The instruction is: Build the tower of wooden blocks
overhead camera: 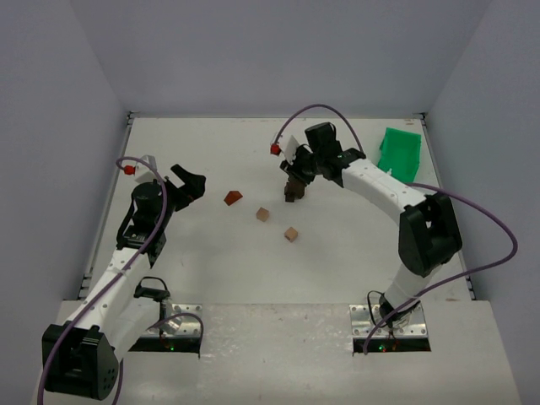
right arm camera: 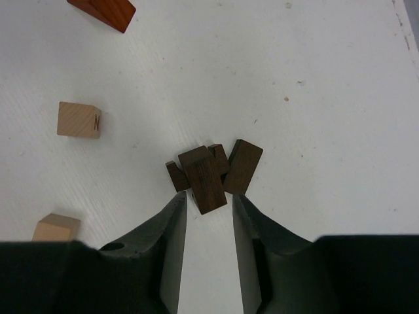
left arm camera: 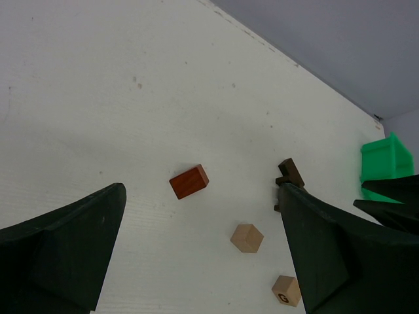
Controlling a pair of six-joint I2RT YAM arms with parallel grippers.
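Right wrist — dark block (right arm camera: pixel 204 180) just beyond fingertips (right arm camera: pixel 175 216)

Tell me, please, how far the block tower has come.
Done: dark brown blocks are stacked on one another. In hand: the right gripper has its jaws part-open just short of the dark brown blocks, holding nothing. To do: the reddish-brown block and two tan blocks lie apart, unstacked; the left gripper is open, holding nothing.

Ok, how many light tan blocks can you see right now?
2: one tan cube mid-table beside the reddish block, second tan cube nearer the arm bases. None seems hidden.
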